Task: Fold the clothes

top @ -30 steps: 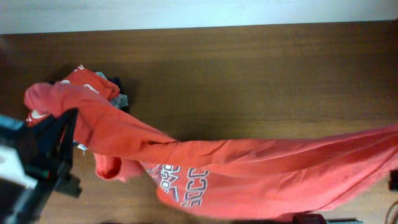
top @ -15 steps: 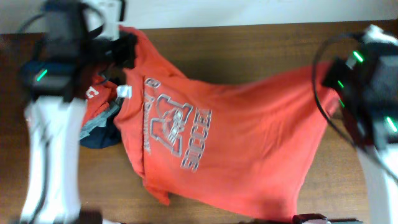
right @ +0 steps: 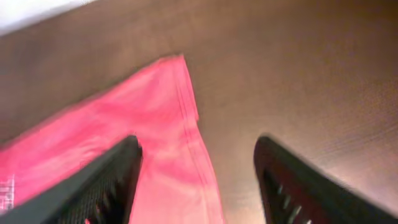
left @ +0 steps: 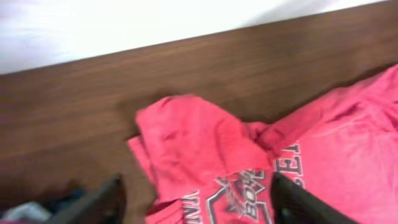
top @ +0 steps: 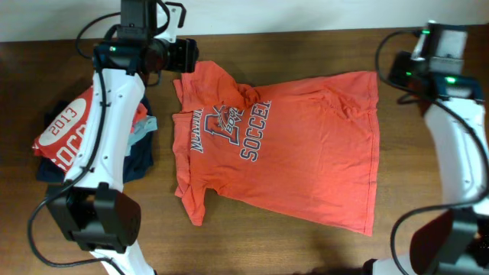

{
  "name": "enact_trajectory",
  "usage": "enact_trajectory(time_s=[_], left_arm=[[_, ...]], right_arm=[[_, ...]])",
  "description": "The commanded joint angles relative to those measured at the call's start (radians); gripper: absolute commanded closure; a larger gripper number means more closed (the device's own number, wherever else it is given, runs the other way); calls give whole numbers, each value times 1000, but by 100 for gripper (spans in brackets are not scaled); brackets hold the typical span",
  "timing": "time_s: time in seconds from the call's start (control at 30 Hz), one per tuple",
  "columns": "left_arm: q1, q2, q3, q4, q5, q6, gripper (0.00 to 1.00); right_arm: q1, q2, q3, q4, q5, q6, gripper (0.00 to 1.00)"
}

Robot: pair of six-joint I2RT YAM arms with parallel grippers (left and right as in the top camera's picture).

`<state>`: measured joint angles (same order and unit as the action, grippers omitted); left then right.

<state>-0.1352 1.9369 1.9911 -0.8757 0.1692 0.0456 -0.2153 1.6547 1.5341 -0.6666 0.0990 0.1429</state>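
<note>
The clothes, an orange-red T-shirt, lie spread on the brown table with the print up, the neck end to the left and the hem to the right. My left gripper hangs open high above the far sleeve. In the left wrist view that sleeve and the logo lie beyond the gripper, with nothing held. My right gripper is open over the shirt's far hem corner. In the right wrist view, the hem edge runs below the gripper, free of its fingers.
A pile of folded clothes sits at the left: a red shirt printed "2013 SOCCER" on grey and navy garments. The table's far edge meets a white wall right behind both grippers.
The shirt was hanging stretched between both shut grippers and was swung toward the far side. Now it lies flat on the table, and both grippers have opened and let it go.
</note>
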Motion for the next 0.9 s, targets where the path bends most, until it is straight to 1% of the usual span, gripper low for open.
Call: enact_trajectory(time_s=[0.0, 0.13, 0.33, 0.4, 0.5, 0.6, 0.67, 0.73, 0.87], left_arm=[[5, -113, 71, -36, -55, 24, 23], [-3, -179, 73, -137, -55, 24, 23], [-2, -190, 67, -397, -55, 23, 23], [-2, -176, 54, -459, -55, 11, 23], [1, -154, 15, -512, -55, -38, 22], [2, -135, -49, -544, -54, -92, 23], [2, -126, -112, -546, -54, -106, 23], [2, -119, -201, -523, -54, -132, 23], [2, -119, -415, -422, -48, -195, 23]], right_arm=[[-57, -109, 39, -64, -175, -11, 35], [-66, -178, 41, -196, -224, -11, 32], [-66, -185, 30, -448, -276, 30, 32], [-66, -175, 8, -489, -276, 50, 31], [-66, -157, -30, -512, -290, 49, 31], [-66, -154, -91, -513, -343, 49, 31], [-66, -154, -139, -517, -376, 49, 30], [-66, -154, -189, -527, -388, 49, 30], [-66, -154, -293, -538, -393, 48, 30]])
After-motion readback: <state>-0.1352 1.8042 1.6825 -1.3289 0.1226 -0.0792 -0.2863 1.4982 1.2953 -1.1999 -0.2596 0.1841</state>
